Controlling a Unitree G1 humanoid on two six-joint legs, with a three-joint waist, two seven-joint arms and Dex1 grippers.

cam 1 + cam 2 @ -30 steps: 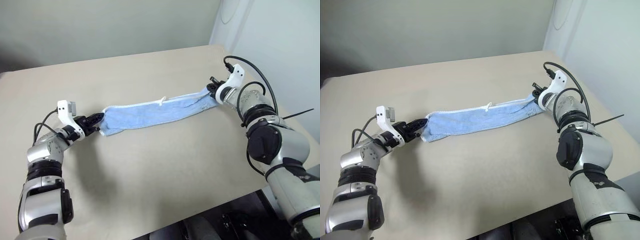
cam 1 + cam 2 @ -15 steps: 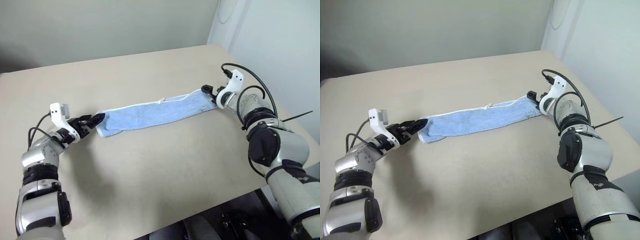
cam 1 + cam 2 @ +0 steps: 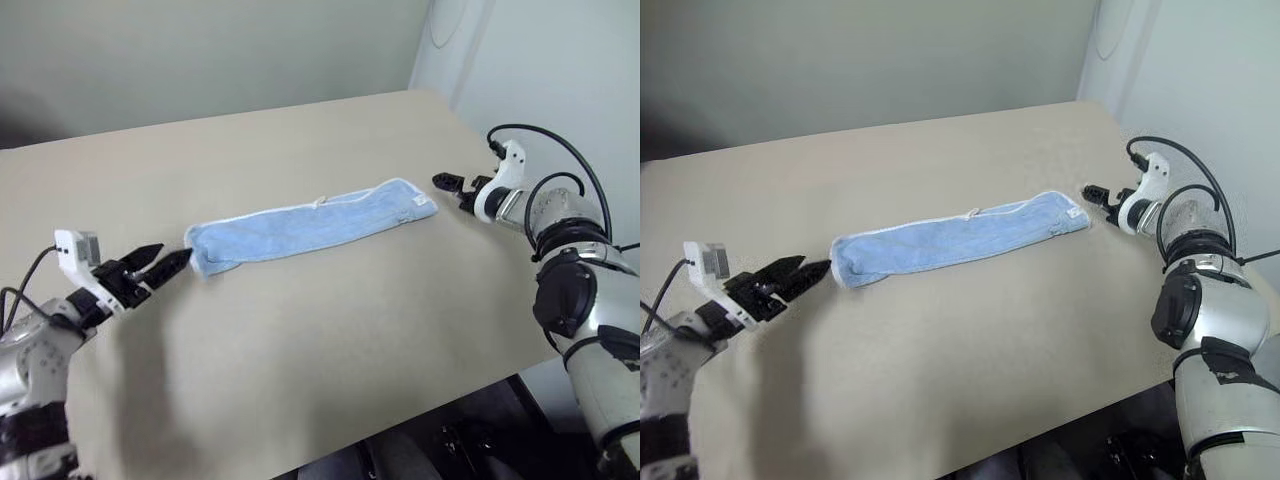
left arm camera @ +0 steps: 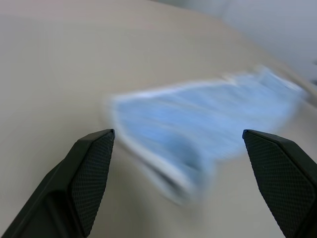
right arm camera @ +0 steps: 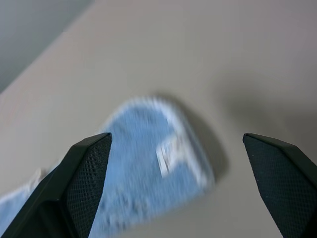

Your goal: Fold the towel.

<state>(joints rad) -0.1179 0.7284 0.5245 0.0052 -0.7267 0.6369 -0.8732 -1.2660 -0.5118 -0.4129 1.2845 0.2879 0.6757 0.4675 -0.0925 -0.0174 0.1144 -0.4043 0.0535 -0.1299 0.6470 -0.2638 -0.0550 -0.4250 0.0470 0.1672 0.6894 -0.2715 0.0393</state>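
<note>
Left eye view: towel (image 3: 310, 222) is laid flat on surface (image 3: 330, 330) as a long narrow strip, w/ long axis run from near-left up toward far-right. Left claw (image 3: 162, 262) is positioned just off the strip's near-left end, jaws spread wide, nothing held, aimed along the axis. Right claw (image 3: 452, 185) is positioned just beside the far-right end, also fully open and empty, a small gap to the cloth being seen. Each end is thus served by its own arm; neither is judged clearly nearer. For the next fold, one end is judged to need carrying lengthwise over the other, approx. along the strip axis
</note>
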